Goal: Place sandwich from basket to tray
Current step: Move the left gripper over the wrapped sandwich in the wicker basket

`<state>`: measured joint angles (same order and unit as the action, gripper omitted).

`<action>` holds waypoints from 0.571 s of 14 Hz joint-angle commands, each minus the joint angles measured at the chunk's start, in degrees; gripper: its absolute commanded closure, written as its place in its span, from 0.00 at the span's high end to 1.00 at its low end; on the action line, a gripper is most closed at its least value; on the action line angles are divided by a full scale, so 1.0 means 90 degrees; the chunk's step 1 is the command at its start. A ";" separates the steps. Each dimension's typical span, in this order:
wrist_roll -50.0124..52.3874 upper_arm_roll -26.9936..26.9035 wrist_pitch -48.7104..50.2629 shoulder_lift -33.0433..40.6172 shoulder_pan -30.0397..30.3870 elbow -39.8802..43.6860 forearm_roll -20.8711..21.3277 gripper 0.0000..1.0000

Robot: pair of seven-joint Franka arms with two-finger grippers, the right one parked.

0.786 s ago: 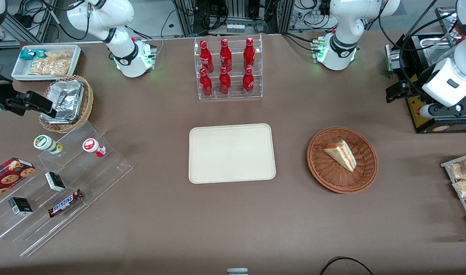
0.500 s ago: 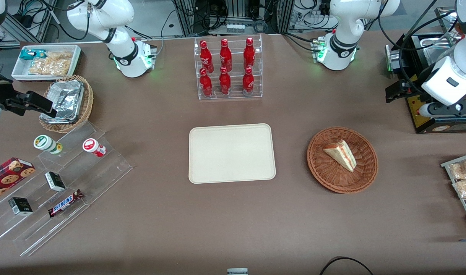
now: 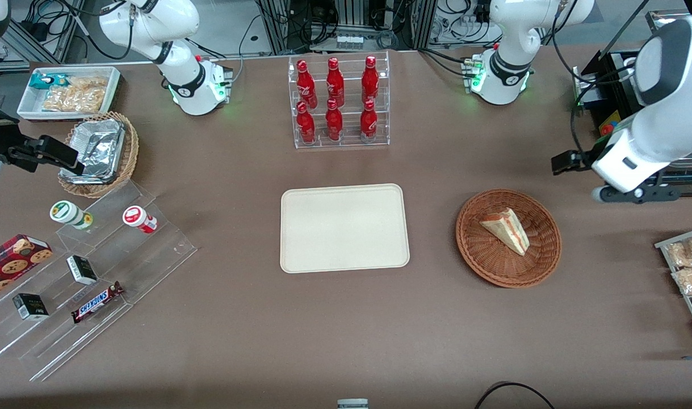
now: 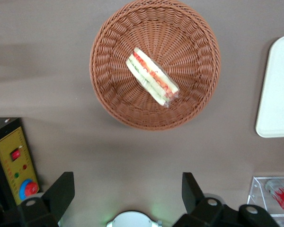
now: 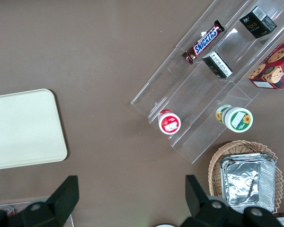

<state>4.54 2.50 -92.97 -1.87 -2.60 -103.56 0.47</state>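
The sandwich is a pale wedge with a red and green filling stripe, and it lies in the round reddish-brown basket. The cream tray lies flat at the table's middle, beside the basket and apart from it. My gripper hangs above the table, farther from the front camera than the basket and toward the working arm's end. It is open, its black fingers spread wide with only bare tabletop between them.
A black box with a yellow button panel stands close to the gripper. A clear rack of red bottles is farther back than the tray. A wire rack of snack packets sits at the working arm's table edge. Acrylic steps with snacks lie toward the parked arm's end.
The left arm has moved lower, staying close to the black box. The sandwich, basket and tray have not moved.
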 commanded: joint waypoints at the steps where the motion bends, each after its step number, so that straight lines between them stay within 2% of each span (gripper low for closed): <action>1: -0.0016 0.0015 -0.1081 0.0120 -0.0043 -0.1048 0.0016 1.00; 6: 0.0023 0.0005 -0.3016 0.0110 -0.0053 -0.2417 0.0016 1.00; 8: 0.0489 0.0005 -0.3438 0.0071 -0.0062 -0.2672 0.0016 1.00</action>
<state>5.59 2.72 -120.77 -2.45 -2.74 -124.86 0.47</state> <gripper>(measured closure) 0.000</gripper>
